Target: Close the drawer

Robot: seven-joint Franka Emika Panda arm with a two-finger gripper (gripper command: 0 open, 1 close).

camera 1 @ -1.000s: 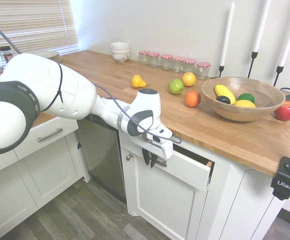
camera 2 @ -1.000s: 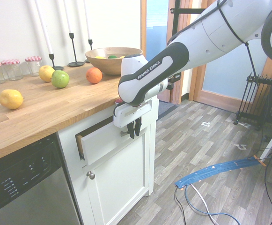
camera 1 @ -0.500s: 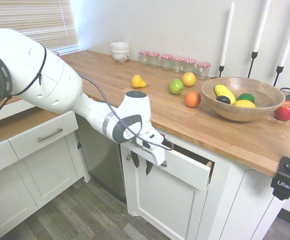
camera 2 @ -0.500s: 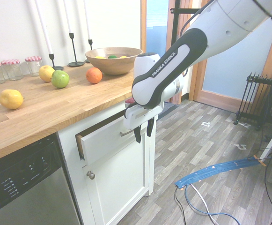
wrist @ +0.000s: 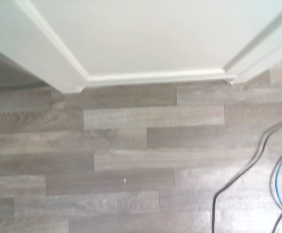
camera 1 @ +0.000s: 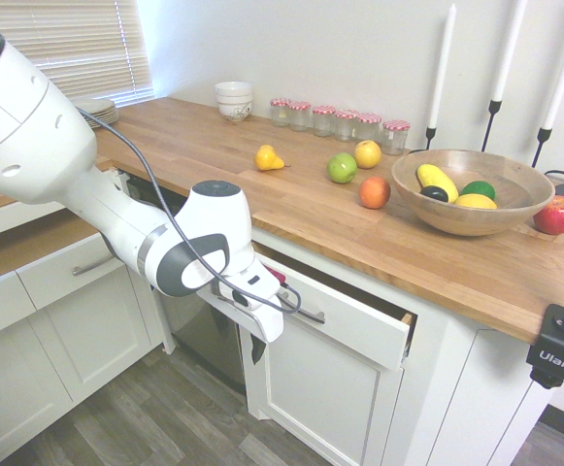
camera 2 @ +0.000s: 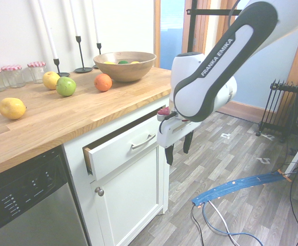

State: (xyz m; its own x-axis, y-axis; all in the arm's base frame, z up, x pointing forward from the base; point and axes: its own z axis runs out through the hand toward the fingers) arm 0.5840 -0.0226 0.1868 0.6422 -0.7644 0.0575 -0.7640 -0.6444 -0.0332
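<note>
White-painted wood makes up the drawer [camera 2: 122, 148], which sits partly open under the worktop [camera 2: 61, 120], level with the hand [camera 2: 177, 149] and off to its side. It is a rigid box on runners; expect it to slide in one direction only, with moderate weight and low resistance, and no flex in the front panel. The painted face is smooth, so a glancing contact may slip.

No grasp is needed to shut it. The best contact area is judged to be the flat front panel close to the silver bar handle [camera 2: 143, 141], near the panel's centre, so that the box does not skew on its runners.

The hand points downward over the floor, clear of the drawer front, fingers spread wide and holding nothing.
</note>
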